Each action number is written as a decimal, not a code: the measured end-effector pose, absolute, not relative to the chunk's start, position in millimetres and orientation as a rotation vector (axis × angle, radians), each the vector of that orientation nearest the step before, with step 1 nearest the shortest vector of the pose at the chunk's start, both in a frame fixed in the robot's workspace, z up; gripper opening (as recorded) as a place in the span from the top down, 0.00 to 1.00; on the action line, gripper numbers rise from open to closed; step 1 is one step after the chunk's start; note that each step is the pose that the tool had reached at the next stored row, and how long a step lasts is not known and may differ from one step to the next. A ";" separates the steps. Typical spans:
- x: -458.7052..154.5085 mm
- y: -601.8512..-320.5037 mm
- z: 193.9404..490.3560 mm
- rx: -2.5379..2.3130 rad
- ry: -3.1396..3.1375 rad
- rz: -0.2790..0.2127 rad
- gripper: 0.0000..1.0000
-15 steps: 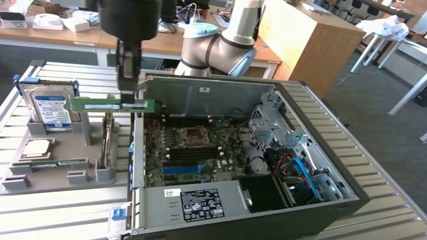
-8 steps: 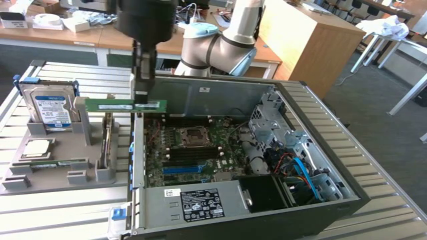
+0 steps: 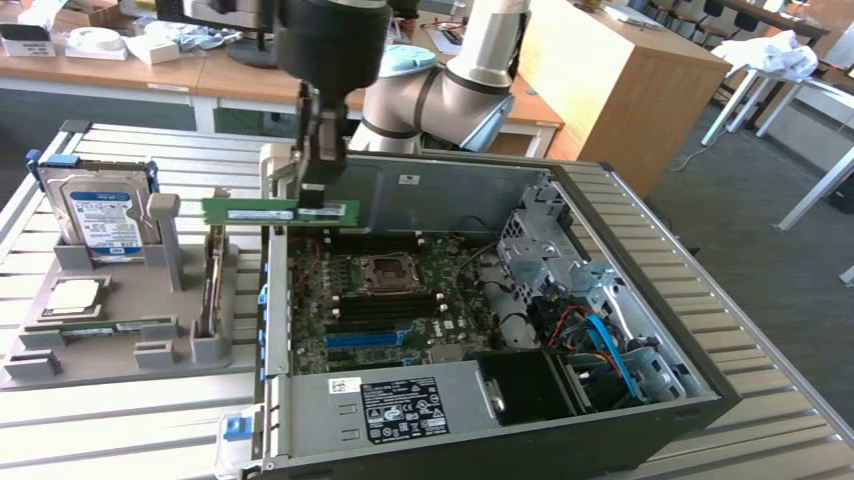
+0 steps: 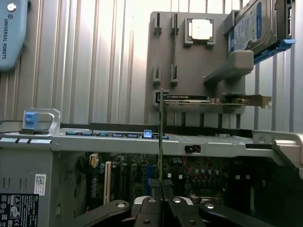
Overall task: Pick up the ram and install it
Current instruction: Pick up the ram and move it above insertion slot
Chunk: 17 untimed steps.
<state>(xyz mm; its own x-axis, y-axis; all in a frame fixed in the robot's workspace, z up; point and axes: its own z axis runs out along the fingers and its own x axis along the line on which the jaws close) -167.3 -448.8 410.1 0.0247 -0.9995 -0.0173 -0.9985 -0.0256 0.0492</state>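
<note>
My pincer (image 3: 320, 200) is clamped on the ram (image 3: 254, 209), its long axis level, above the open case (image 3: 641, 230) edge. The motherboard (image 3: 387, 300) lies lower, toward the exterior view's right.

The arm (image 3: 497, 45) slants down as a silver tube into a grey elbow joint (image 3: 407, 100); the black wrist (image 3: 334, 40) points straight down; the gripper (image 3: 318, 198) hangs beneath it; its slim dark fingers (image 4: 152, 189) are drawn close together, pinching the upper edge of the ram (image 3: 267, 210), which is held level in the air.
</note>
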 end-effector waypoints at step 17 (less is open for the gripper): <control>-121.5 -448.8 410.1 2.232 -2.176 -0.074 0.88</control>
